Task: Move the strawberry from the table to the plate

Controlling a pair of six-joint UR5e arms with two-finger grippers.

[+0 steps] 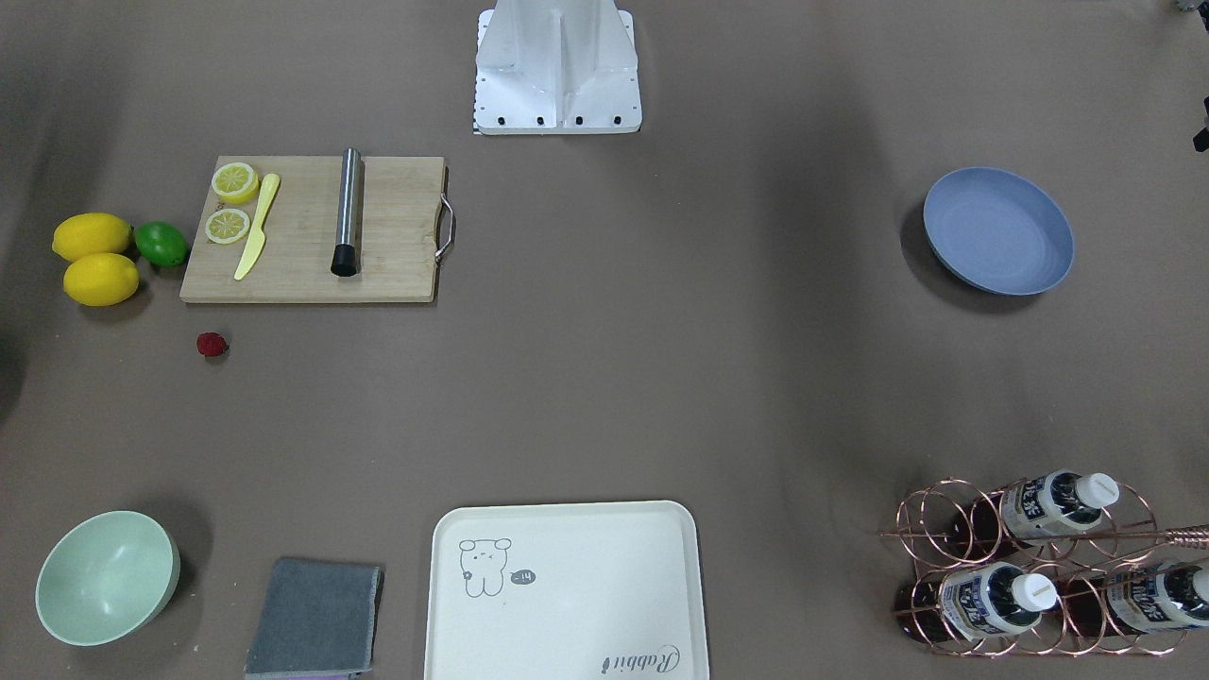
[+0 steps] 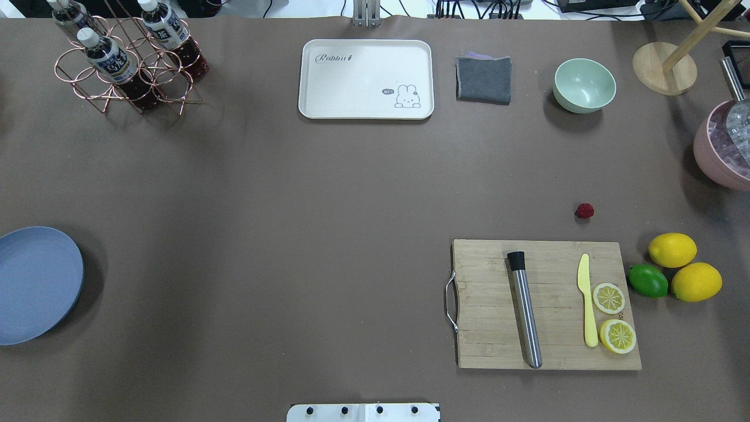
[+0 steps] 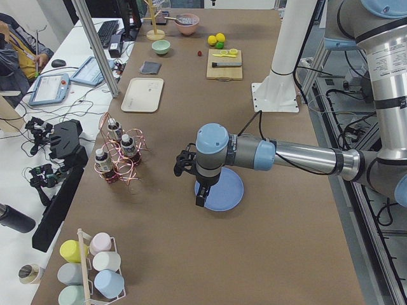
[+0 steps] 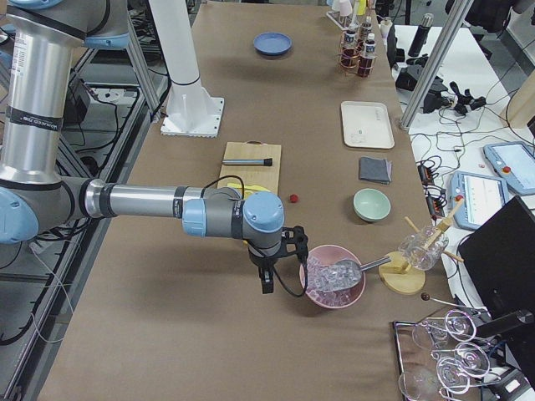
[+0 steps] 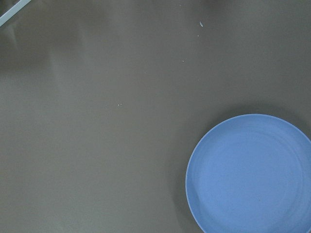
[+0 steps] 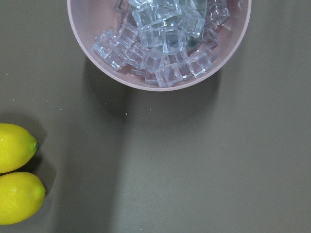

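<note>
The strawberry, a tiny dark-red berry, lies on the brown table just beyond the wooden cutting board; the front view shows the berry too. The blue-lavender plate sits empty at the table's left edge and fills the lower right of the left wrist view. Only the side views show the grippers. My left gripper hangs above the plate's near rim. My right gripper hovers beside the pink bowl of ice, far from the berry. Both are open.
Two lemons and a lime lie right of the board, which carries a steel muddler, a yellow knife and lemon slices. At the far side stand a green bowl, grey cloth, cream tray and bottle rack.
</note>
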